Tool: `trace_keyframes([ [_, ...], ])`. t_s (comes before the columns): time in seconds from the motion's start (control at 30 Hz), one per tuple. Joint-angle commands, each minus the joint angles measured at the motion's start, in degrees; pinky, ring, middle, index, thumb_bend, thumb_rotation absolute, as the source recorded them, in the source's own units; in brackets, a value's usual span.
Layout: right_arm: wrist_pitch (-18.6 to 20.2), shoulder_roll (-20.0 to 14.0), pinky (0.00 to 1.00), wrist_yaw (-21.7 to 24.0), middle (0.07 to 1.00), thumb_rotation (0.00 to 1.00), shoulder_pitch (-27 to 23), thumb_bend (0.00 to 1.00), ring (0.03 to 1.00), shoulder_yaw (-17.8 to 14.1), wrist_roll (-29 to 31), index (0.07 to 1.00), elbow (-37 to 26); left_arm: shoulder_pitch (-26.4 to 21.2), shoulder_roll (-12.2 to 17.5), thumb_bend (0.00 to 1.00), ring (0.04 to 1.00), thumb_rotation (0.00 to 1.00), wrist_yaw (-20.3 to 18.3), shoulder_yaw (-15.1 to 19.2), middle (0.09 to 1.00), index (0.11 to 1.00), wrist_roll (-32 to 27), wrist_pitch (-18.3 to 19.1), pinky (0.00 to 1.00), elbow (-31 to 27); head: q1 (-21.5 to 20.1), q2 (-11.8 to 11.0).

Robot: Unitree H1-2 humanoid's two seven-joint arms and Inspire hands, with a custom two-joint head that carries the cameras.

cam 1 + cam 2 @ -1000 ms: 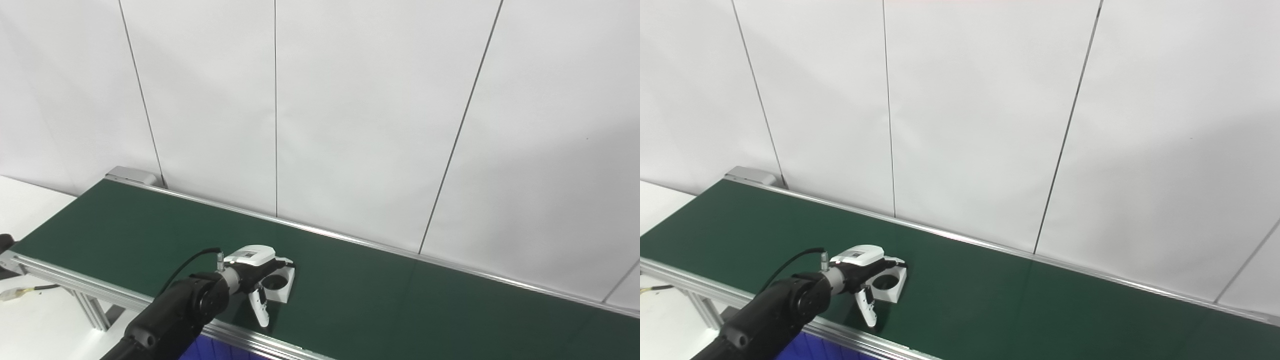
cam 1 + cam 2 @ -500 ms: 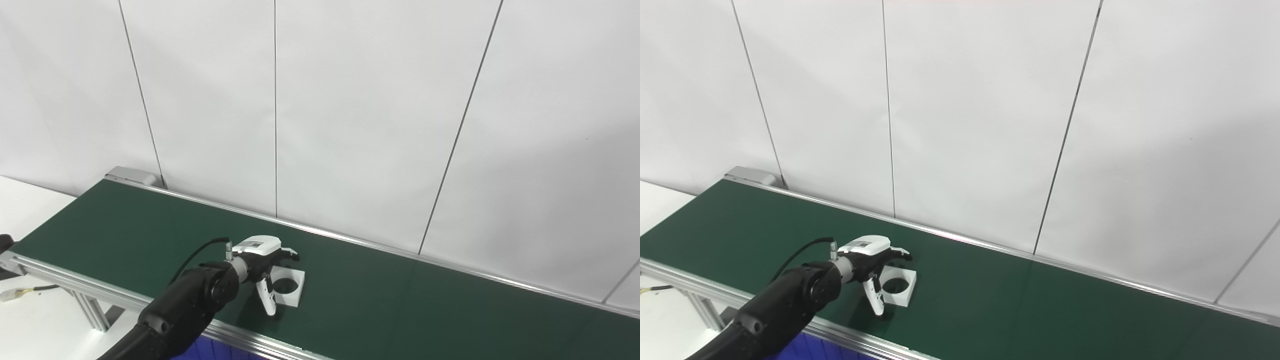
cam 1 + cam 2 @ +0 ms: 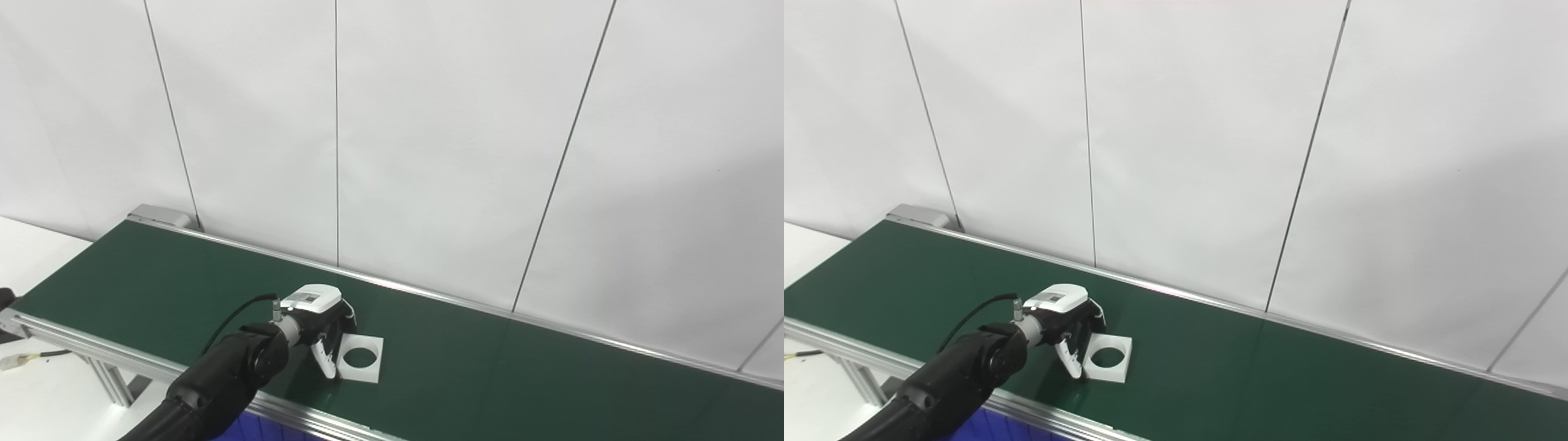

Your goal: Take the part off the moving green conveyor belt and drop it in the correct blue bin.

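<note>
A flat white square part (image 3: 361, 366) with a round hole lies on the green conveyor belt (image 3: 490, 380). My left hand (image 3: 321, 324), white-backed with dark fingers, hangs just left of it. Its fingers curl down at the part's far left corner. The white thumb (image 3: 324, 362) reaches the near left corner. The part rests flat on the belt and is not lifted. Whether the fingers pinch its edge is unclear. My right hand is out of view.
The belt runs from the left end (image 3: 159, 214) to the lower right, with aluminium rails (image 3: 429, 294) along both sides. A white panelled wall stands close behind. A blue bin (image 3: 245, 429) shows under the near rail. A white table (image 3: 37, 392) lies at the left.
The part has travelled right along the belt and out from under my left hand. The fingers, spread over the part before, have curled down at its left edge.
</note>
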Motion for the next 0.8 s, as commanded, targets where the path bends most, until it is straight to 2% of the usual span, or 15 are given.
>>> trace_keyframes([
  [0.0,-1.2,0.4,0.75,0.0,0.851,0.35,-0.1,0.80,0.813,0.0,0.5,0.908,-1.9,-0.8,1.0,0.52,0.586,0.00,4.7,-0.7,0.554,0.469,1.8,-2.1,0.61,-0.5,-0.1,0.2],
  [0.1,-1.2,0.5,0.74,-0.1,0.852,0.35,0.0,0.80,0.813,0.0,0.2,0.908,-2.2,1.5,-0.1,0.52,0.519,0.00,9.0,-3.0,0.496,0.484,4.6,-2.4,0.55,-0.5,-0.5,0.2],
  [0.33,-1.0,0.4,0.74,0.0,0.850,0.34,0.3,0.80,0.812,-0.1,0.6,0.907,-2.7,3.7,-3.4,0.52,0.477,0.00,16.8,-6.2,0.449,0.505,7.1,-1.8,0.50,3.0,-0.8,0.4],
  [0.5,-0.6,0.2,0.74,0.1,0.850,0.34,0.6,0.81,0.810,-0.1,0.7,0.908,-3.1,3.5,-4.6,0.52,0.469,0.00,19.1,-6.9,0.438,0.505,7.3,-0.9,0.49,4.4,-0.9,0.7],
  [0.6,-0.5,0.1,0.75,0.3,0.851,0.35,0.8,0.81,0.813,-0.2,0.9,0.911,-3.3,3.4,-4.8,0.53,0.494,0.00,19.9,-7.3,0.451,0.502,7.4,-0.7,0.52,4.8,-0.8,0.7],
  [0.77,-0.4,0.1,0.75,0.2,0.852,0.35,0.9,0.81,0.815,-0.2,0.7,0.912,-3.6,4.0,-3.7,0.53,0.496,0.00,19.8,-6.7,0.460,0.501,6.4,-1.2,0.53,2.0,-0.9,0.8],
])
